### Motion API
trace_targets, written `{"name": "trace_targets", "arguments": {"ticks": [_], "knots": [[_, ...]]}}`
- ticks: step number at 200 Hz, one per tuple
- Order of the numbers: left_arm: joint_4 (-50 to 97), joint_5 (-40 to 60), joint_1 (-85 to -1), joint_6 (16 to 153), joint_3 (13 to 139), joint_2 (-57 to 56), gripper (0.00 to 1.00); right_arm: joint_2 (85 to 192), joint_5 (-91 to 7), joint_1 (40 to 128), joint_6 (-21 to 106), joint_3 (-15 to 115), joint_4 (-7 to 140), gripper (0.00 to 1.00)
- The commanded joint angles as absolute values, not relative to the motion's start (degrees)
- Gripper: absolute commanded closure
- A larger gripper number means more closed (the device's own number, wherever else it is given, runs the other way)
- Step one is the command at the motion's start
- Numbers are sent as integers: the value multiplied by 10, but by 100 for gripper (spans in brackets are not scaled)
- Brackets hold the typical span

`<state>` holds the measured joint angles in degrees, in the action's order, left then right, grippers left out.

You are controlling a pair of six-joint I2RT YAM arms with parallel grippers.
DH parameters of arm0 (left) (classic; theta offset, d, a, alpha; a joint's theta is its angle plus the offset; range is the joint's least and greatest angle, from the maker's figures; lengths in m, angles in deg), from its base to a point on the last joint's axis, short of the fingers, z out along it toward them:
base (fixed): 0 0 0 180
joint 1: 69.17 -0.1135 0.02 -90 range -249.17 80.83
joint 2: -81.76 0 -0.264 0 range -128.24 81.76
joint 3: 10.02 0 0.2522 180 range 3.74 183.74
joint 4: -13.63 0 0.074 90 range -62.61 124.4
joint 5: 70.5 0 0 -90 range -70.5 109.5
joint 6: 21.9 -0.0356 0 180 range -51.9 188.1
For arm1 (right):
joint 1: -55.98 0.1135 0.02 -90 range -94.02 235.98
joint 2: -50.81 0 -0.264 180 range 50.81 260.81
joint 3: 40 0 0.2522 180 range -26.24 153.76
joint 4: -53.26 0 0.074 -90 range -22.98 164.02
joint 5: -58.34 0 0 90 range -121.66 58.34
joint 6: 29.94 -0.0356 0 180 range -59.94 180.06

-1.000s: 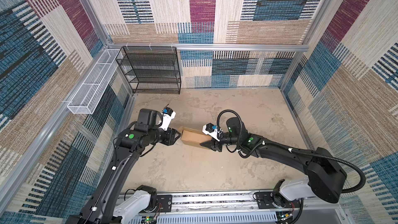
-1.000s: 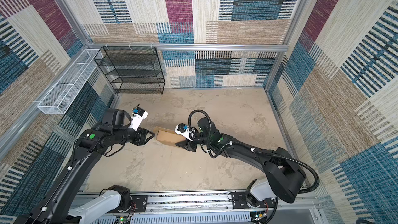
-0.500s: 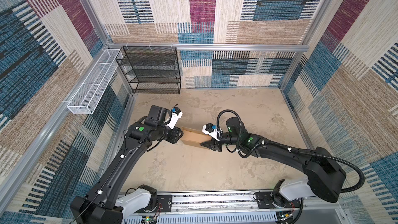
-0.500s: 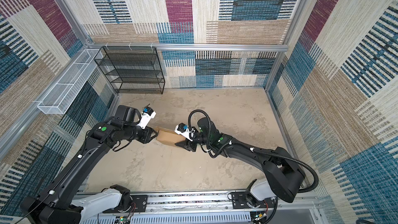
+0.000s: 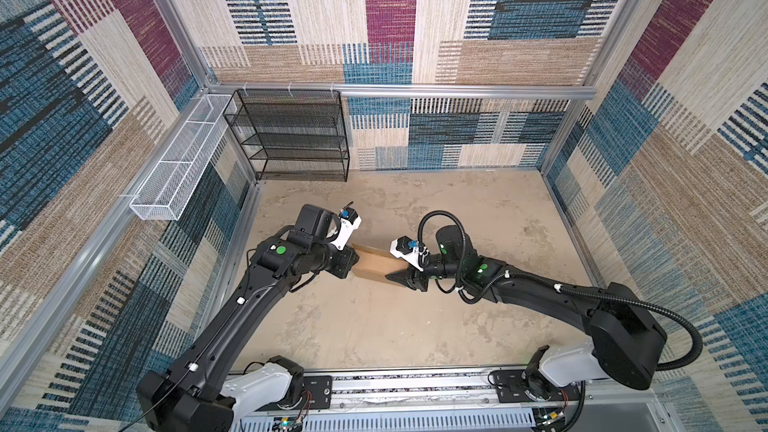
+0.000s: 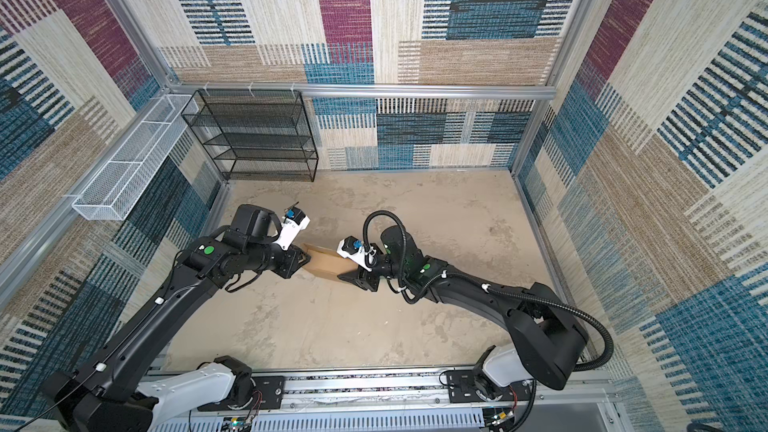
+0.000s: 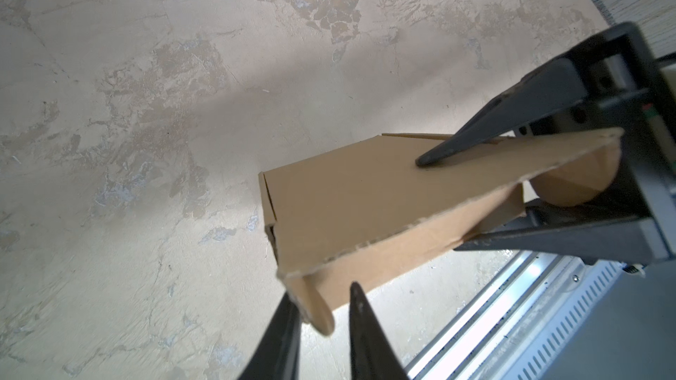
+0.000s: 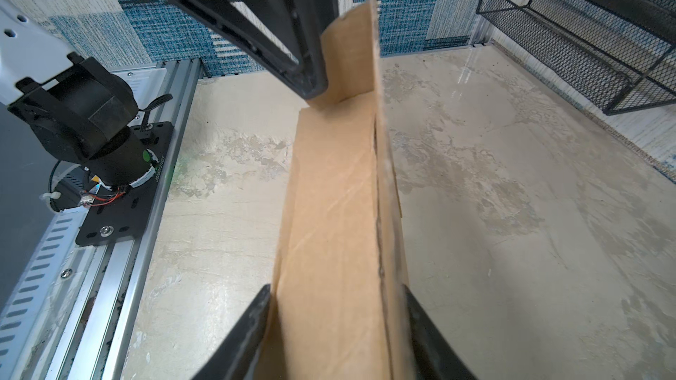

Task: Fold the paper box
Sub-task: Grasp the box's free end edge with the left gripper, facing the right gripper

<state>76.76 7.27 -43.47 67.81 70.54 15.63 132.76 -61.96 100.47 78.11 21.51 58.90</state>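
In a top view, patchwork-carpet walls [image 5: 519, 14] enclose a mottled tabletop [image 5: 374, 326]. Right gripper [image 8: 335, 288] clamps the paper box [image 5: 373, 263]; left gripper [image 7: 320, 290] straddles its flap, slightly parted.

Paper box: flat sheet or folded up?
Folded into a shallow box: the paper box shows top panel and side wall; a rounded tab sticks out.

Both top views mounted high, looking steeply down over the whole mottled beige tabletop [image 5: 395, 334], near-identical coverage, brown corrugated cardboard box [image 5: 372, 263] mid-frame, left wrist camera close along the box [image 7: 365, 213], right wrist camera close from its opposite end [image 8: 329, 213], both sharing it.
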Motion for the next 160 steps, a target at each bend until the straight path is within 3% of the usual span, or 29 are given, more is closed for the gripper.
{"name": "trace_targets", "arguments": {"ticks": [1, 88, 105, 126, 160], "knots": [[753, 90, -427, 695, 702, 153, 78, 1328, -620, 1005, 776, 220, 568, 71], [752, 139, -423, 699, 723, 157, 79, 1334, -615, 1005, 780, 222, 570, 72], [752, 138, -423, 700, 720, 154, 81, 1336, -615, 1005, 780, 224, 572, 73], [752, 141, -423, 702, 717, 152, 94, 1338, -613, 1005, 780, 225, 573, 73], [743, 141, -423, 707, 706, 154, 94, 1341, -613, 1005, 780, 226, 574, 73]]}}
